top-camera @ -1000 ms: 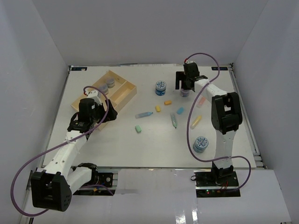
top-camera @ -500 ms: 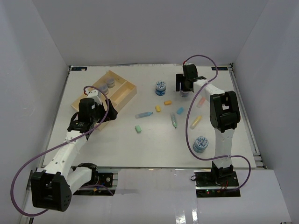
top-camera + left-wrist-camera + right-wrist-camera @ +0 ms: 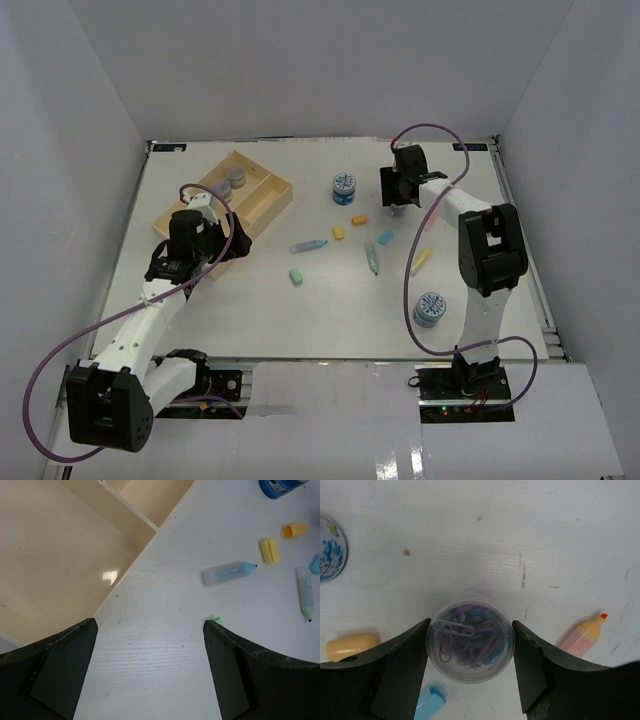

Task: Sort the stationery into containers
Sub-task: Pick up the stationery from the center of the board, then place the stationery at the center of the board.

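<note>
**White table (image 3: 300, 310), far side: right gripper (image 3: 471, 625) brackets clip tub (image 3: 470, 647)**

White walls (image 3: 300, 70) box in the table, where loose stationery (image 3: 338, 232) lies scattered across the middle. At the far right, the right gripper slants down over the clear tub, one finger on each side. Both pads appear to touch its wall, and the tub stands upright on the table. Being round, it offers no long axis to line up with. A pink stick (image 3: 582, 635) lies just beside it, clear of the fingers. The tray (image 3: 270, 208), with grey rolls (image 3: 237, 178) in its small sections, sits well apart at the far left. Any trip there would run leftward over the scatter. The left gripper (image 3: 150, 625), jaws wide and empty, hovers just beside the tray's near edge. It is the nearer arm to the tray but far from the tub.
</note>
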### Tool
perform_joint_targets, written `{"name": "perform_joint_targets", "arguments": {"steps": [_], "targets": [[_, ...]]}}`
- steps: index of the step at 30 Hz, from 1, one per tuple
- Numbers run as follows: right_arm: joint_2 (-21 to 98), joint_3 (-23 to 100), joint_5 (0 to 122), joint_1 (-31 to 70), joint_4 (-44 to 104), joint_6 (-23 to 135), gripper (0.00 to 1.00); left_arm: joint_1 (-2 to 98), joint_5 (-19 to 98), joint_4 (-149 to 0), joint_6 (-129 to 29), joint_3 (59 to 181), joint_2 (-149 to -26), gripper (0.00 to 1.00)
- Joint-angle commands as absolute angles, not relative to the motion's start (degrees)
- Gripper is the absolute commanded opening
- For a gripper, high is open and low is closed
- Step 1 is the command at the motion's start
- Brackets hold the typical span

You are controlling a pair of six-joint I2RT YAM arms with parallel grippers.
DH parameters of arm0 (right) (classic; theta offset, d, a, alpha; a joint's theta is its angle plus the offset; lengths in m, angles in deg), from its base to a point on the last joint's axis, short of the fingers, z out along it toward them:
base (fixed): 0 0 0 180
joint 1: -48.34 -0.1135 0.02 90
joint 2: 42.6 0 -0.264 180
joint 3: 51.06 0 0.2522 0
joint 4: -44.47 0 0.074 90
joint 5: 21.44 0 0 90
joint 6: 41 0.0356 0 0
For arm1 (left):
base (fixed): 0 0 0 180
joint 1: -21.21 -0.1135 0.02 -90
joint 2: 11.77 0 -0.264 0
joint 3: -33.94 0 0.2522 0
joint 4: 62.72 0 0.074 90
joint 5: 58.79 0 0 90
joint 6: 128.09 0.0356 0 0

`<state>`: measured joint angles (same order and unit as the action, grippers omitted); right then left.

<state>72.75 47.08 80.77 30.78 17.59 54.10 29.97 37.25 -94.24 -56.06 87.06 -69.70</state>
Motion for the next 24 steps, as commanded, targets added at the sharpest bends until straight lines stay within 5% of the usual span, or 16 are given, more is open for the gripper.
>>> {"name": "perform_joint_targets", "arguments": {"steps": [1,12,24], "targets": [[63.3,43.8,78.9,26.6,20.3,49.5,0.43,30.1,37.8,-93.3,-55.4,87.3,-69.7,0.98],[51.0,27.9,74.8,6.8,21.5,45.7,0.48,30.1,38.4,-93.3,-55.2,87.3,-70.2,0.98],[52.7,18.6,75.1,-3.2,28.9,47.9,0.58,30.2,39.3,-92.7,-55.3,87.1,-71.5,0.98]]}}
